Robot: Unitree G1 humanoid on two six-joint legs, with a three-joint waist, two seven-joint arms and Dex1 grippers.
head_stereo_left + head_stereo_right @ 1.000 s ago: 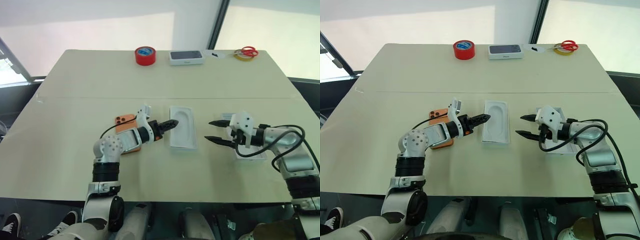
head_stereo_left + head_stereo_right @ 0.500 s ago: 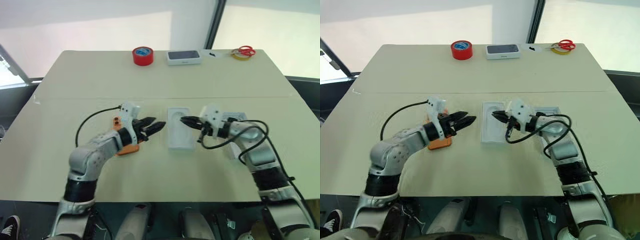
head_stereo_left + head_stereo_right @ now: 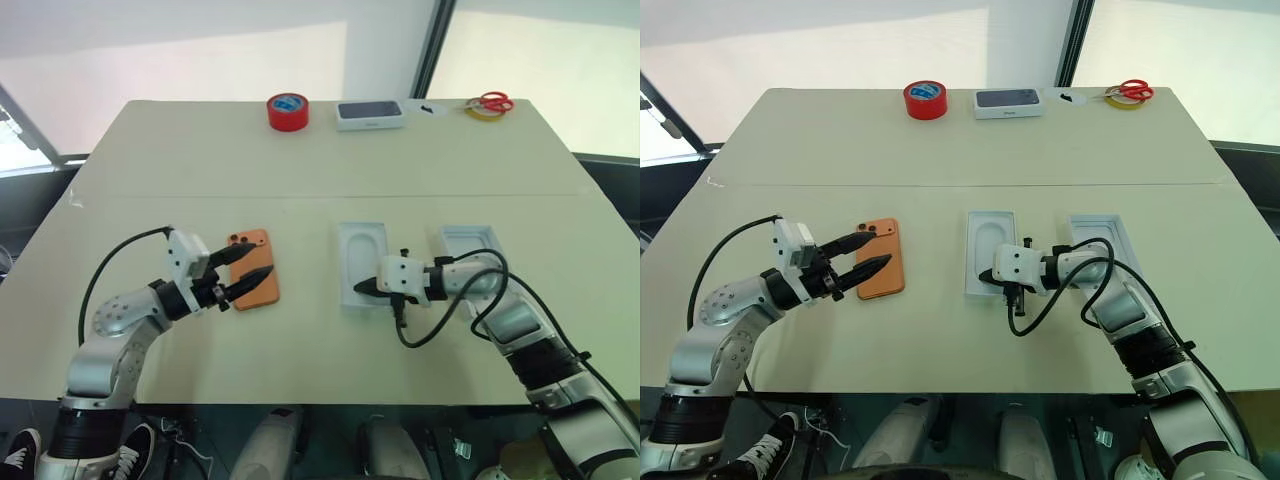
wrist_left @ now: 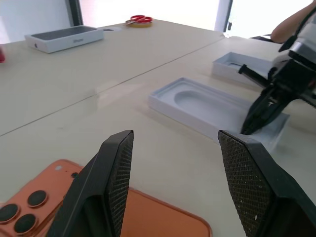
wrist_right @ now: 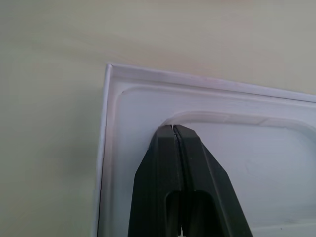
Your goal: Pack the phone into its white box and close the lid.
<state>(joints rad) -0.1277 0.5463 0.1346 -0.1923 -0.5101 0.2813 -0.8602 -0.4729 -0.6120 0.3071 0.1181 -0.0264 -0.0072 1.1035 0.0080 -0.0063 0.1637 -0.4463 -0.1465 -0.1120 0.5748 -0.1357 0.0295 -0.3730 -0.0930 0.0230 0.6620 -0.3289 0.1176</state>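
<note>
A flat beige table (image 3: 150, 170) carries all items. Along its far edge lie a red tape roll (image 3: 288, 110), a small white box with a dark top (image 3: 371, 114) and red-handled scissors (image 3: 490, 103). Nearer, from left to right, lie the orange phone (image 3: 254, 282), a white insert with an oval recess (image 3: 363, 260) and a shallow white tray (image 3: 470, 242).

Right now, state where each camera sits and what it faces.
Head eyes: on the head, facing forward and down at the table; both arms, left tool, right tool show.
Left wrist: along its own open fingers, over the phone toward the insert.
Right wrist: along its shut fingers, at the insert's corner.
Shared: the insert, in every view.
</note>
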